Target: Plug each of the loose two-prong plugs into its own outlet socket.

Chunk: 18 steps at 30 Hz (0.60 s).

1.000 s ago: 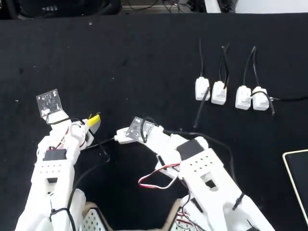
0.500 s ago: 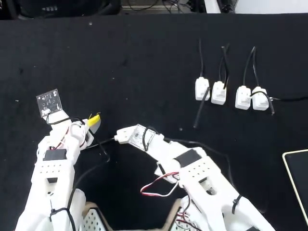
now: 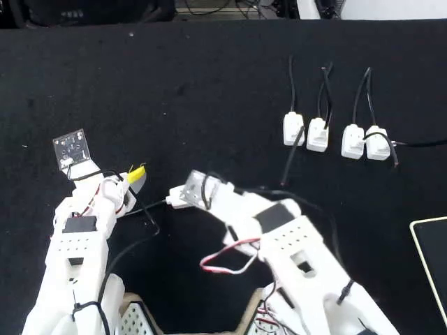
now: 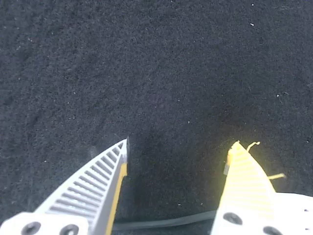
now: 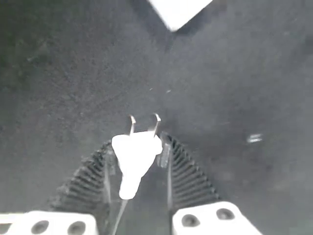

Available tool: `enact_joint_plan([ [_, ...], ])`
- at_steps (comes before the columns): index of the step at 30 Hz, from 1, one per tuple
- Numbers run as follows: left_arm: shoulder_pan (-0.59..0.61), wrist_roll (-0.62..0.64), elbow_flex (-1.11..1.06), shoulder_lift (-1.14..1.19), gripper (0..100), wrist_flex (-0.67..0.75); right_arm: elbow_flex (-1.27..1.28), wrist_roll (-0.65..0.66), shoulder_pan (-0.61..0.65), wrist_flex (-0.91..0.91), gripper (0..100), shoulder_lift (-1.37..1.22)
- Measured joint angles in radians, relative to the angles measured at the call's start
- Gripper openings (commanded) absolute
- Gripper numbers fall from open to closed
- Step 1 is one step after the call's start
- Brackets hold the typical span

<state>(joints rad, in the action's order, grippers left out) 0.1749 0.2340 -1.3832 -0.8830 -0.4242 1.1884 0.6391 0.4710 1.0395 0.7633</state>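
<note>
A white two-prong plug [image 5: 134, 154] sits between the dark ribbed fingers of my right gripper [image 5: 139, 142], which is shut on it, prongs pointing away from the wrist. In the high view this plug [image 3: 178, 199] is low over the black mat, near the centre, hidden under my right gripper [image 3: 190, 194]. Several white outlet sockets [image 3: 318, 134] lie in a row at the right back, each with a black cord. My left gripper [image 4: 181, 147] is open over bare mat; in the high view the left gripper [image 3: 136, 174] is just left of a white outlet socket.
A loose black cable [image 3: 292, 159] lies in front of the sockets. A yellow-edged dark panel [image 3: 431, 255] sits at the right edge. A small square board [image 3: 72, 150] stands beside the left arm. A white corner [image 5: 178, 10] lies ahead of the plug.
My right gripper has shifted slightly with the plug in it, drawing back toward the near side and then edging out again. The left arm has stayed still.
</note>
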Motion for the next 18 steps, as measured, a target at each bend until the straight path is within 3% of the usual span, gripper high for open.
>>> enact_joint_plan([
  [5, 0.0, 0.0, 0.0, 0.0, 32, 0.0, -0.213, 0.124, 0.0, 0.153, 1.0, 0.0],
  [9, 0.0, 0.0, 0.0, 0.0, 32, 0.0, -0.241, 0.287, 0.064, 0.199, 1.1, 0.0],
  [13, 0.0, 0.0, 0.0, 0.0, 32, 0.0, -0.092, 0.431, 0.193, 0.193, 1.2, 0.0],
  [18, 0.0, 0.0, 0.0, 0.0, 32, 0.0, 0.153, 0.437, 0.252, -0.003, 7.1, 0.0],
])
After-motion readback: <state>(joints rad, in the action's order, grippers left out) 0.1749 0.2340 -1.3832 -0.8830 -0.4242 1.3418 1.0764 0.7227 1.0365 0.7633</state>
